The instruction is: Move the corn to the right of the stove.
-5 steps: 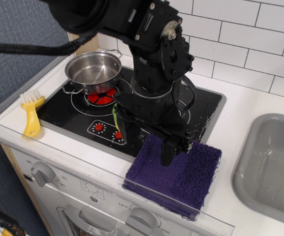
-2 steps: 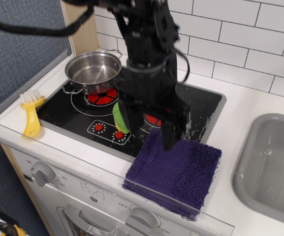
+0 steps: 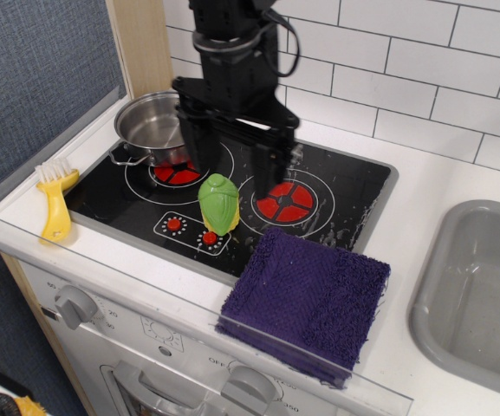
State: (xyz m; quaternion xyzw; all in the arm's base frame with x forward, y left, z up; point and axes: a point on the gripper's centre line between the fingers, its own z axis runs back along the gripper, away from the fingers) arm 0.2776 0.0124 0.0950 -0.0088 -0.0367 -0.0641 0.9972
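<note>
The corn (image 3: 218, 204) lies on the stove (image 3: 336, 186) between the burners, not yet moved right. The hand (image 3: 235, 156) hovers above it, fingers spread, holding nothing.

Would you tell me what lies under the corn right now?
The corn rests on the black stove, between the two burners, just behind the red knobs. The patch beneath it is hidden.

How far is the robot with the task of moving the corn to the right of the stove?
Nothing looks done yet. The corn lies on the stove, between the two burners near the knobs. The pincer hangs open above it, holding nothing. Left to do: grasp the corn, carry it over the right burner and set it on the white counter between stove and sink.
</note>
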